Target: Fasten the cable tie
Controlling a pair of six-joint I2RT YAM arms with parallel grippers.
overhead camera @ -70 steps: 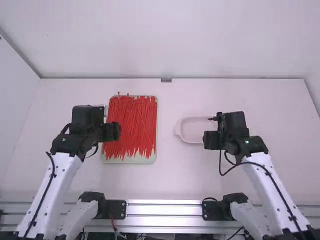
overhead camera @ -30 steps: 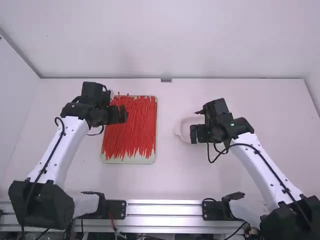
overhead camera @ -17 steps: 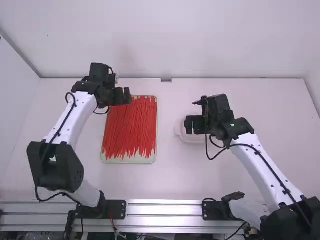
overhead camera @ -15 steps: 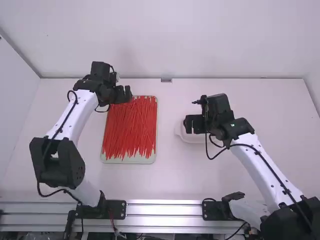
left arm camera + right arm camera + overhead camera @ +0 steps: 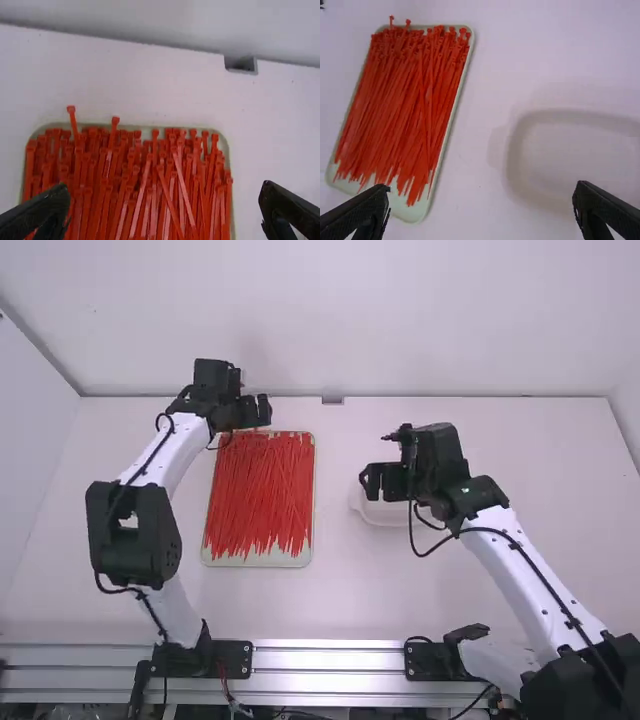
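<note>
Many red cable ties [image 5: 262, 492] lie heaped lengthwise on a pale green tray [image 5: 309, 537], their heads toward the far wall [image 5: 150, 165] [image 5: 405, 105]. My left gripper [image 5: 243, 410] hangs open over the tray's far end, its fingertips [image 5: 40, 212] spread wide with nothing between them. My right gripper [image 5: 372, 483] stands open above the near left corner of a white tray [image 5: 368, 508], empty too. In the right wrist view the white tray [image 5: 520, 150] sits just right of the tie tray [image 5: 427, 207].
A small grey bracket [image 5: 332, 399] [image 5: 241, 63] sits at the foot of the back wall. White walls close in the table at the left and far sides. Bare table lies to the right of the white tray.
The left arm swung from the tray's left side up to its far end. The right gripper moved forward and left, to the white tray's left edge.
</note>
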